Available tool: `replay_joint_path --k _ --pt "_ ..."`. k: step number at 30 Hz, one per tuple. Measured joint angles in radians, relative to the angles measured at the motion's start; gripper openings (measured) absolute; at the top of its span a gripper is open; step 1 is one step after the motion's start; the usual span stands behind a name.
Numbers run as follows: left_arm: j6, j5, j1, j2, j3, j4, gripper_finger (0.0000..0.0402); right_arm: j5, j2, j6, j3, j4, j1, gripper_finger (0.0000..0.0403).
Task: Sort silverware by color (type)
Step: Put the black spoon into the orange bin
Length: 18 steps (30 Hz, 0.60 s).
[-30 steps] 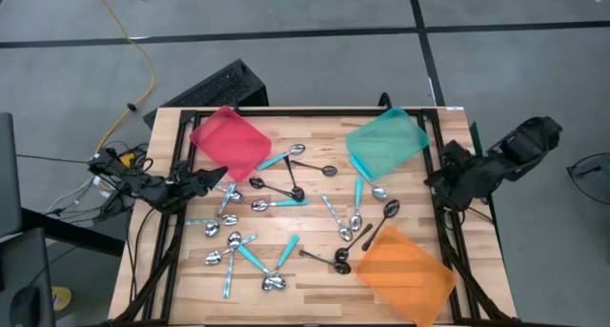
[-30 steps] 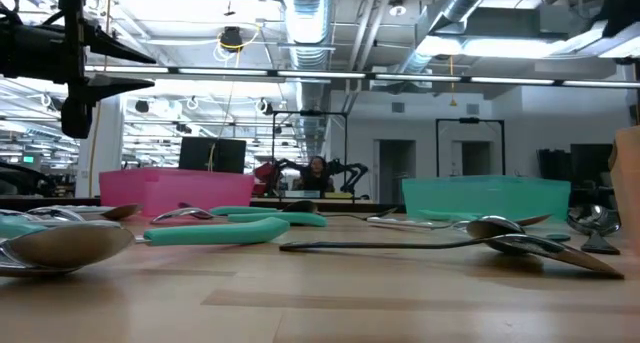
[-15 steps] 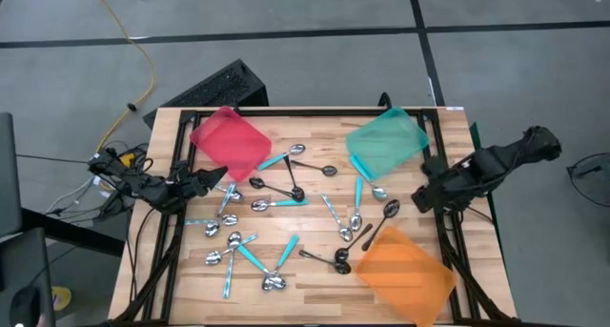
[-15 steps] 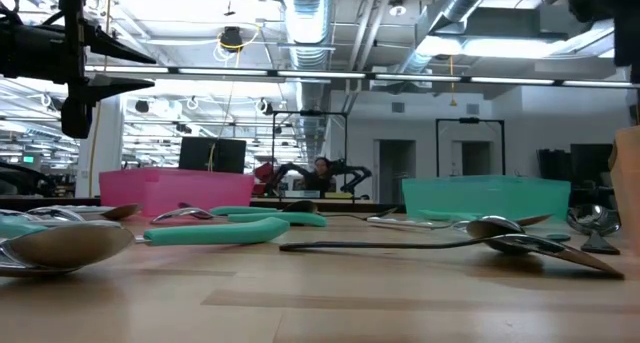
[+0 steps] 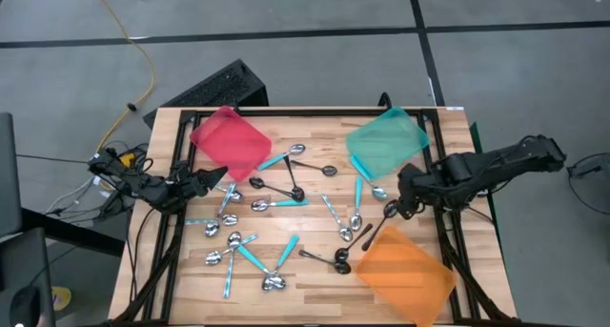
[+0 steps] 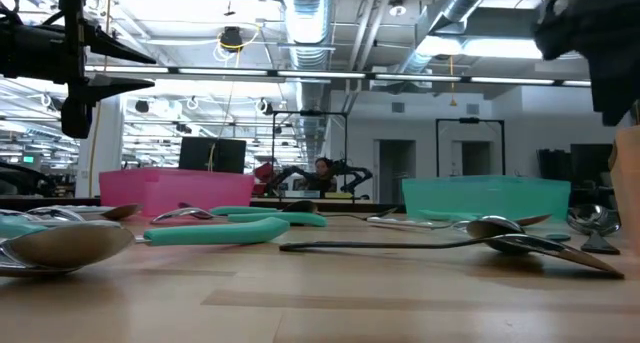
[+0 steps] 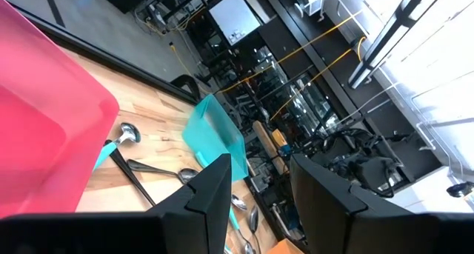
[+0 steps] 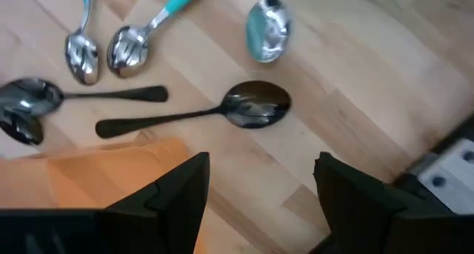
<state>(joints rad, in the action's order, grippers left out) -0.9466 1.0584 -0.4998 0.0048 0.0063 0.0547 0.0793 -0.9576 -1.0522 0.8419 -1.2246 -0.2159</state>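
while the wooden table [image 5: 315, 279] is carrying everything, i am hovering my right gripper [image 5: 404, 199], fingers spread wide and empty, just beside the black spoon [image 8: 222, 113], near the orange tray [image 5: 408, 270]; my left gripper [image 5: 212, 178], fingers parted and empty, is waiting well apart from that tray.

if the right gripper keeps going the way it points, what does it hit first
Most likely the black spoon lying just ahead of the open right gripper, between the teal tray and the orange tray. The gripper is still well above the table, so it may meet bare wood beside the spoon instead.
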Motion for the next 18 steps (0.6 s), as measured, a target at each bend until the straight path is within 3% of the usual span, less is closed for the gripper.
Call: replay_joint_path --k 6,18 --pt "0.000 0.000 0.000 0.000 0.000 0.000 0.0123 -0.069 -0.019 0.140 -0.081 0.068 0.100 0.0265" --pt "0.000 -0.001 0.000 0.000 0.000 0.000 0.0123 -0.127 -0.016 0.268 -0.293 0.297 0.253 0.0265"
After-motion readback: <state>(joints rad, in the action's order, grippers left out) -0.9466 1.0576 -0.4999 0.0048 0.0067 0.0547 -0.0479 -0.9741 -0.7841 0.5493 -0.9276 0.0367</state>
